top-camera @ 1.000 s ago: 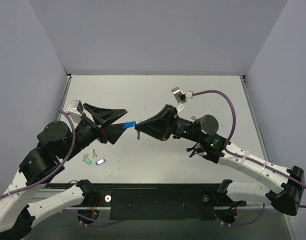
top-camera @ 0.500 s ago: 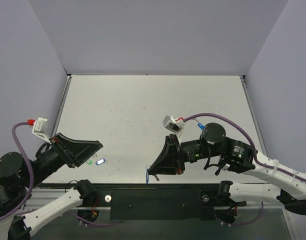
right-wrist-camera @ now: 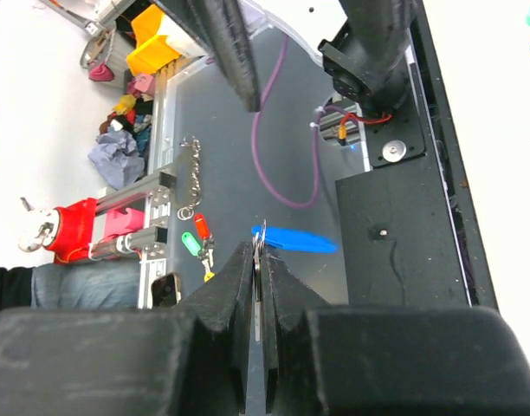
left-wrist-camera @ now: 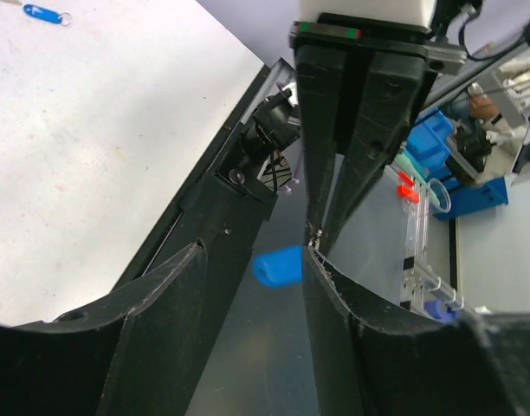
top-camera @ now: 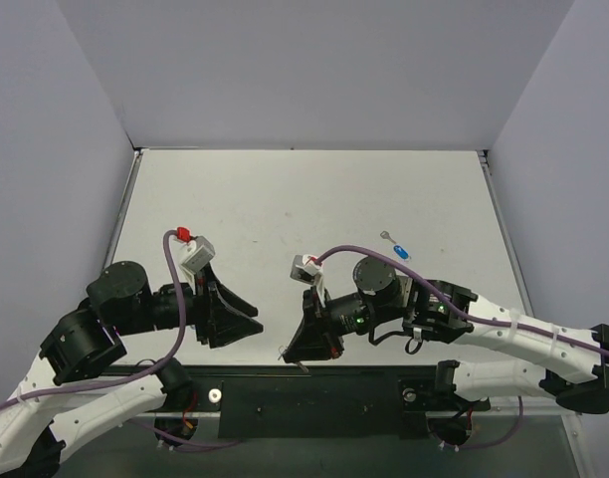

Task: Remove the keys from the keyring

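Fingers [right-wrist-camera: 235,290] of the right gripper [right-wrist-camera: 259,251] are pinched tight on the keyring [right-wrist-camera: 261,232] (a thin silver sliver, seen edge-on) at the 6 o'clock edge of the table [top-camera: 235,199]. The blue key [top-camera: 396,248] lies on the table at 1 o'clock from that gripper. The left gripper [left-wrist-camera: 252,251], at its 9 o'clock, gapes moderately and holds nothing.

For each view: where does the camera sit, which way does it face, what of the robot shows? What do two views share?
Top external: above and behind the bases, looking down at the table; both arms, left gripper, right gripper.
Left wrist: on the left arm, looking along its open fingers at the right gripper.
Right wrist: on the right arm, looking along its fingers, shut on the keyring, at the left gripper.
Shared: top and left wrist both show the blue key.
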{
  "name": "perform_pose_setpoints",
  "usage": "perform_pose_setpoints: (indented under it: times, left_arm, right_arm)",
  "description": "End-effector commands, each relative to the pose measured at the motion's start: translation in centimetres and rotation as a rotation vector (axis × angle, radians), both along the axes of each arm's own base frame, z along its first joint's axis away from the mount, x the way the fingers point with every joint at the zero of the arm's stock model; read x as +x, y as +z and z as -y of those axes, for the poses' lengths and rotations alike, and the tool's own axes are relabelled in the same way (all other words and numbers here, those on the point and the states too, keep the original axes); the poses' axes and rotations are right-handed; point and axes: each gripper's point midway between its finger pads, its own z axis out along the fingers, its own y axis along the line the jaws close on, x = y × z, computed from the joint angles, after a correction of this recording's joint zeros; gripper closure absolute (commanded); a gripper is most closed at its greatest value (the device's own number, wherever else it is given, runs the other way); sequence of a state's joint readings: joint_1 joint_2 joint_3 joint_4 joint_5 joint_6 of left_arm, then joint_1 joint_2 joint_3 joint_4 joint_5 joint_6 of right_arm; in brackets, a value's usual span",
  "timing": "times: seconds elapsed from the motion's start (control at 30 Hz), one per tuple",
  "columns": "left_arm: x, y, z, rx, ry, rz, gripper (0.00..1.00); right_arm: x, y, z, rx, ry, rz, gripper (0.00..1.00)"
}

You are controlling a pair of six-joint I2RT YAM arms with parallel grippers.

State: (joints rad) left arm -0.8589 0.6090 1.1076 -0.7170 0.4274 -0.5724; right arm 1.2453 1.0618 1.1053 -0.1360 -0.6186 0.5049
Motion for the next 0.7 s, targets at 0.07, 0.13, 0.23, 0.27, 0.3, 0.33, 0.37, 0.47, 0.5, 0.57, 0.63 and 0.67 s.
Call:
perform_pose_setpoints:
  times: [0.07,0.13,0.23,0.27,0.3,0.33,0.37,0.47,0.5,0.57,0.63,0.67]
  left_arm:
    - [-0.8,1.2,1.0,-0.052,-0.131,0.174,0.44]
    - [-0.1,0.4,1.2,-0.019,-0.117,0.188,0.43]
    - [0.7,-0.5,2.0,0.018,-0.133,0.209,0.44]
    - [0.9,-0.8,2.5,0.026,-0.156,0.209,0.44]
    - [1.0,-0.8,2.7,0.027,-0.165,0.212,0.45]
    - [1.1,-0.9,3.3,0.032,-0.192,0.215,0.48]
    - [1.2,-1.0,3.5,0.038,-0.202,0.217,0.49]
    - [3.0,-1.0,4.6,0.057,-0.189,0.231,0.49]
    - [3.4,-1.0,4.8,0.059,-0.191,0.227,0.49]
    - [4.3,-0.3,5.2,0.031,-0.215,0.211,0.49]
    - [5.4,-0.1,4.9,-0.006,-0.245,0.178,0.48]
    - [5.9,-0.1,4.9,-0.013,-0.239,0.173,0.48]
  right_arm:
    - [2.3,0.5,0.0,0.039,-0.067,0.107,1.00]
    - [3.4,0.3,0.2,0.047,-0.097,0.115,1.00]
    - [4.4,-0.7,0.4,0.057,-0.101,0.095,1.00]
    - [4.5,0.4,0.3,0.120,-0.086,0.093,1.00]
    - [4.6,0.3,0.5,0.136,-0.086,0.081,1.00]
    - [5.2,0.5,0.6,0.154,-0.098,0.084,1.00]
    - [5.4,0.3,0.9,0.153,-0.105,0.091,1.00]
    - [6.7,-0.1,1.5,0.138,-0.119,0.127,1.00]
    - [7.5,-0.3,1.6,0.134,-0.130,0.130,1.00]
    - [7.9,-0.3,1.6,0.142,-0.120,0.123,1.00]
    - [8.1,-0.1,1.6,0.160,-0.111,0.119,1.00]
    - [8.1,0.3,1.6,0.177,-0.104,0.123,1.00]
